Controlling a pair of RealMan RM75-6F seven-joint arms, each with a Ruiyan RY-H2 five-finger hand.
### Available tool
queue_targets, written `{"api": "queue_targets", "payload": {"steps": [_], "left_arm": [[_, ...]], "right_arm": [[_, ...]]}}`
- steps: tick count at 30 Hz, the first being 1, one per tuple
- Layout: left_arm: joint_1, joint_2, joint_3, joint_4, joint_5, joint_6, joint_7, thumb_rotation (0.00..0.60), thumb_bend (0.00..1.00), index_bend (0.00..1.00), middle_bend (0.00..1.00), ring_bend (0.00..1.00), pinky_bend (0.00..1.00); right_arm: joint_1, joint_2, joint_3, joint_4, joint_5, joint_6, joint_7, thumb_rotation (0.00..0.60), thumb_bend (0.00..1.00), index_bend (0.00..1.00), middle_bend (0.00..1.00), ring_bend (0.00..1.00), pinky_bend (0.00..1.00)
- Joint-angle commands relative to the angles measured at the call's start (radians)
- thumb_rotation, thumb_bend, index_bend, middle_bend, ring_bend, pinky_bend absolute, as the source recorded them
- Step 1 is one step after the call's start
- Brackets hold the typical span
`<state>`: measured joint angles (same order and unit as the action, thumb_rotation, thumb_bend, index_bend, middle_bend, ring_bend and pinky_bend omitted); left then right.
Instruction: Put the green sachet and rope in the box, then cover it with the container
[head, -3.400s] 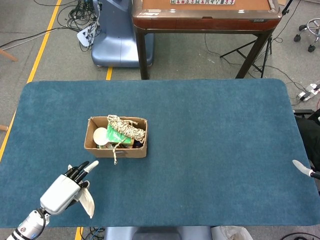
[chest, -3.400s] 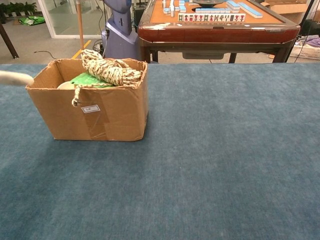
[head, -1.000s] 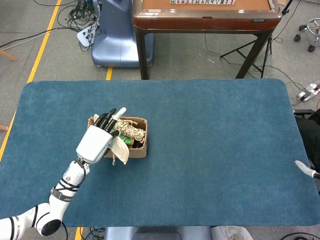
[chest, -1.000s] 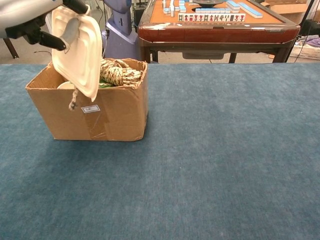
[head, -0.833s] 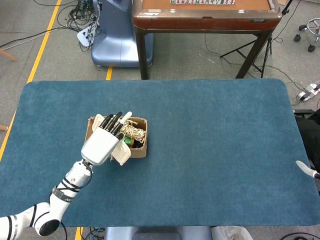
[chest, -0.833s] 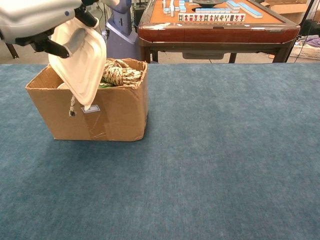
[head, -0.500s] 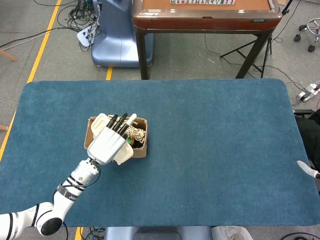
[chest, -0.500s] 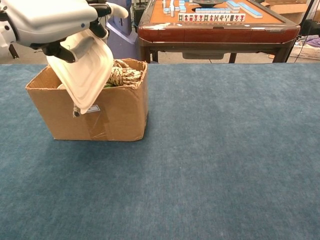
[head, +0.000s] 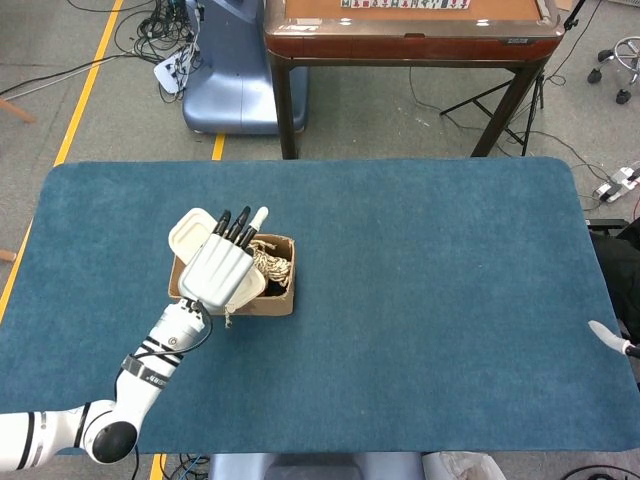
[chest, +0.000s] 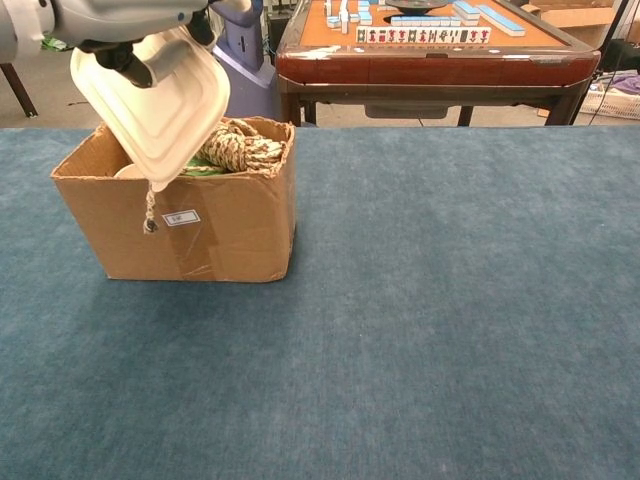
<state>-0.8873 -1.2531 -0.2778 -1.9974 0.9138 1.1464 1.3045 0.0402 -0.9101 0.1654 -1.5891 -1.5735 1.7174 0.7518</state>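
The white container (chest: 152, 100) is held tilted by the left hand (head: 220, 268) above the box (chest: 225, 230), where the rope (chest: 240, 148) and green sachet (chest: 195, 168) lie; whether the right hand (head: 610, 338) is open or closed cannot be told.

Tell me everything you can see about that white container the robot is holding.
The white container looks like a thin, foam-like clamshell tray with rounded corners and a raised rim. The left hand holds it from above, tilted, over the left part of the open cardboard box. In the chest view its lower corner hangs in front of the box's front wall. Whether it touches the rope cannot be told.
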Motion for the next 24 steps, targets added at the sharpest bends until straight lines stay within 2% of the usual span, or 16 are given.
{"api": "queue_targets", "payload": {"steps": [1,7,14,17,24], "left_arm": [[-0.045,-0.02,0.007,0.015,-0.06,0.01,0.027,0.6,0.52,0.7,0.0,0.0,0.14],[-0.101,-0.045,0.008,0.057,-0.146,-0.002,0.007,0.6,0.52,0.66,0.0,0.0,0.14],[-0.146,-0.066,0.032,0.106,-0.161,-0.007,-0.03,0.6,0.52,0.54,0.0,0.0,0.14],[-0.154,-0.067,0.047,0.111,-0.158,0.001,-0.041,0.6,0.47,0.46,0.0,0.0,0.14],[-0.169,-0.062,0.07,0.109,-0.15,0.018,-0.061,0.6,0.27,0.27,0.0,0.0,0.14]], "right_arm": [[0.0,0.0,-0.001,0.0,-0.001,0.0,0.0,0.6,0.0,0.14,0.13,0.0,0.04],[-0.001,0.001,0.0,0.003,-0.001,0.002,0.009,0.6,0.0,0.14,0.13,0.0,0.04],[0.002,0.003,-0.003,0.006,-0.004,-0.004,0.014,0.6,0.0,0.14,0.13,0.0,0.04],[0.003,0.003,-0.002,0.006,-0.002,-0.005,0.015,0.6,0.0,0.14,0.13,0.0,0.04],[0.005,0.003,-0.003,0.003,-0.001,-0.009,0.01,0.6,0.0,0.14,0.13,0.0,0.04]]}}
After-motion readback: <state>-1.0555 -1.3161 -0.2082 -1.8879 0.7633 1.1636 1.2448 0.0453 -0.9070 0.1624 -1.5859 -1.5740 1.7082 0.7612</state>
